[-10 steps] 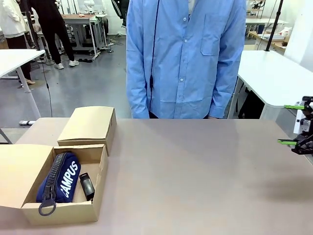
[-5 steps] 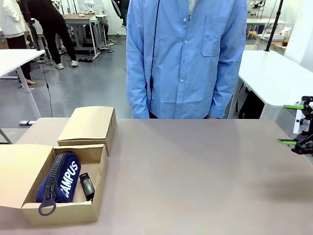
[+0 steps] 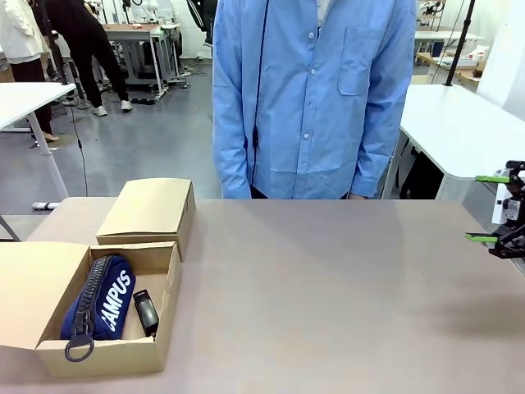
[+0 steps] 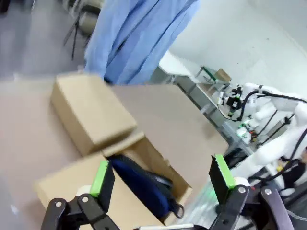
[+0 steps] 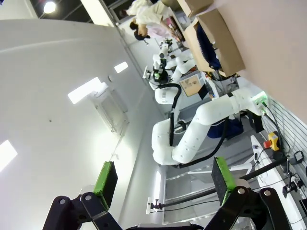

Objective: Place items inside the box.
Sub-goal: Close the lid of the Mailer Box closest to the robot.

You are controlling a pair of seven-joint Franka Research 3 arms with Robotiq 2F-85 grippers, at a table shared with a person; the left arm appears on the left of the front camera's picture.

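Workshop floor behind; brown table [image 3: 328, 287] bare across its middle, a person in a blue shirt [image 3: 312, 98] standing at the far edge.

Open cardboard box [image 3: 107, 349] sits at the near left corner, lid flaps out. Inside: navy zip pouch [image 3: 100, 305] marked CAMPUS, with a small black clip-like tool [image 3: 146, 312] just beside it.

Right gripper [image 3: 495, 208] hangs at the table's right edge, fingers spread, holding nothing. Left gripper [image 4: 163, 179] is rising off to the side of the box, fingers spread and empty.

Judgement: between placements. No loose item lies on the table, so the next move likely waits on the person supplying one.
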